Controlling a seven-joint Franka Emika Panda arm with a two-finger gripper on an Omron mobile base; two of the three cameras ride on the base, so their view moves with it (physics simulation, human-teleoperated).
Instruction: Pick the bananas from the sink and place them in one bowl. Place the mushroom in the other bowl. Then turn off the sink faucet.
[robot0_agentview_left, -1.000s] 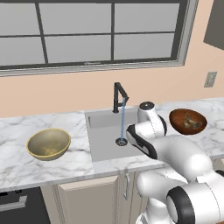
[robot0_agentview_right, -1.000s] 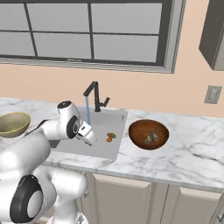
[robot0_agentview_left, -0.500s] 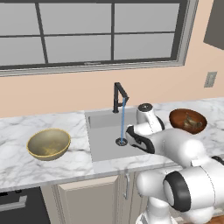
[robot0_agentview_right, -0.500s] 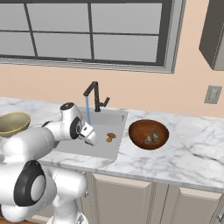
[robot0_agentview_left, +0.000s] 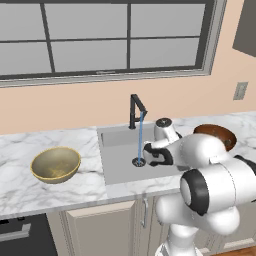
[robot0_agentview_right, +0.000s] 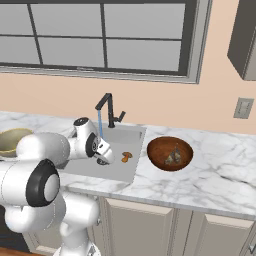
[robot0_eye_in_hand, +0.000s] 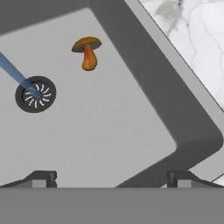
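The orange-brown mushroom (robot0_eye_in_hand: 87, 51) lies on the floor of the grey sink (robot0_eye_in_hand: 100, 127), to the right of the round drain (robot0_eye_in_hand: 36, 94). It also shows in the right base view as the mushroom (robot0_agentview_right: 126, 157), near the sink's right wall. My gripper (robot0_eye_in_hand: 113, 179) hangs open and empty low over the sink (robot0_agentview_right: 122, 170), short of the mushroom; it is the gripper (robot0_agentview_right: 105, 159) just left of it. The bananas (robot0_agentview_right: 174, 156) lie in the dark reddish-brown bowl (robot0_agentview_right: 170, 152). The black faucet (robot0_agentview_left: 136, 111) runs a thin blue stream into the drain. The yellow-olive bowl (robot0_agentview_left: 55, 164) stands left of the sink.
White marble counter (robot0_eye_in_hand: 188, 26) runs along both sides of the sink, with its rim close beside the gripper on the right of the hand view. My arm hides part of the yellow-olive bowl (robot0_agentview_right: 9, 141) in the right base view. A window wall stands behind the faucet (robot0_agentview_right: 107, 107).
The hand has sunk a little lower into the sink and the arm's elbow has swung forward. The jaws have stayed open; the mushroom and bowls have not moved.
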